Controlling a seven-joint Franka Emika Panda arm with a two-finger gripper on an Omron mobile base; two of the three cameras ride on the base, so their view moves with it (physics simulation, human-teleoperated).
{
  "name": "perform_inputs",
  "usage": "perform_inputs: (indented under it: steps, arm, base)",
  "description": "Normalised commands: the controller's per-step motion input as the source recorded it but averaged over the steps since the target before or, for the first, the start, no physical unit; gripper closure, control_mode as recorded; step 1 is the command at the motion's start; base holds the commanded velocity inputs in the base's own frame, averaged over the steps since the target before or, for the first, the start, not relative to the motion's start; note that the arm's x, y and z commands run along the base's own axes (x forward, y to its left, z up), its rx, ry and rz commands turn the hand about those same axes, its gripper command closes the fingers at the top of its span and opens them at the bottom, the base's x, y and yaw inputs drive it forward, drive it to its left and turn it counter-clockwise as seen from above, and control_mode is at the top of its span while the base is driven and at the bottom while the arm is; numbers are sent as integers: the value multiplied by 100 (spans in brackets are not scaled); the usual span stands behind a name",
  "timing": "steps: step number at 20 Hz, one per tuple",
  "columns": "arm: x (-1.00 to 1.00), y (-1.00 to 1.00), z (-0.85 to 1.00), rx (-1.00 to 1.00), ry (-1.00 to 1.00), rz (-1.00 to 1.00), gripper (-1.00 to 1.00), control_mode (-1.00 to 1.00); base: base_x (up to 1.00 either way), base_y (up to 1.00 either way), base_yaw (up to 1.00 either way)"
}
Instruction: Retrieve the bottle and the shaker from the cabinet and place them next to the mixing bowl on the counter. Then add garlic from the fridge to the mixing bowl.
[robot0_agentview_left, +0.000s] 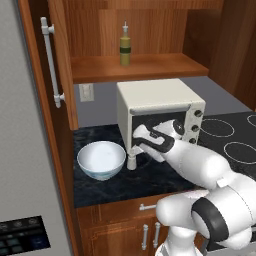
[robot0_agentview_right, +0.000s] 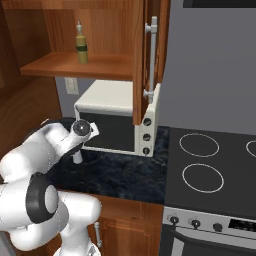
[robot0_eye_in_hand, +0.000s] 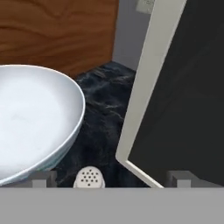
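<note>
The toaster oven (robot0_agentview_left: 160, 112) sits on the dark counter (robot0_agentview_left: 125, 180) and serves as the landmark here. Just off its front left corner stands the shaker (robot0_agentview_left: 131, 161), upright on the counter, small and white; in the hand view its perforated cap (robot0_eye_in_hand: 89, 177) shows at the bottom, between the bowl and the oven's door edge. The bowl (robot0_agentview_left: 101, 159), white and wide, rests to the left of the oven, close beside the shaker but apart from it as far as the left base view tells.

The gripper (robot0_agentview_left: 141, 138) hovers in front of the oven's dark glass door, above the shaker. Its jaws stand spread wide, with the two fingertips (robot0_eye_in_hand: 43, 178) well to either side of the shaker's cap in the hand view, and nothing is clamped between them (the shaker stands free on the counter).

The bottle (robot0_agentview_left: 124, 44), olive green with a pale spout, stands upright on the cabinet shelf (robot0_agentview_left: 140, 67) above the oven, toward its left end; the right base view shows it too (robot0_agentview_right: 81, 43). The cabinet door (robot0_agentview_right: 149, 60) hangs open over the oven's right side. To the right of the oven lies the black stovetop (robot0_agentview_right: 210, 167) with its ring burners.
</note>
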Motion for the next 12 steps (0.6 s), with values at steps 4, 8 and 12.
perform_inputs:
  steps: [4, 8, 12]
  arm:
    - [-41, 0, 58, 0, 4, -34, -100, -100]
    - [-58, 0, 79, 0, 0, -21, -100, -100]
    - [-67, -1, 85, 0, -7, -13, -100, -100]
  base:
    - [0, 0, 0]
    - [0, 0, 0]
    - [0, 0, 0]
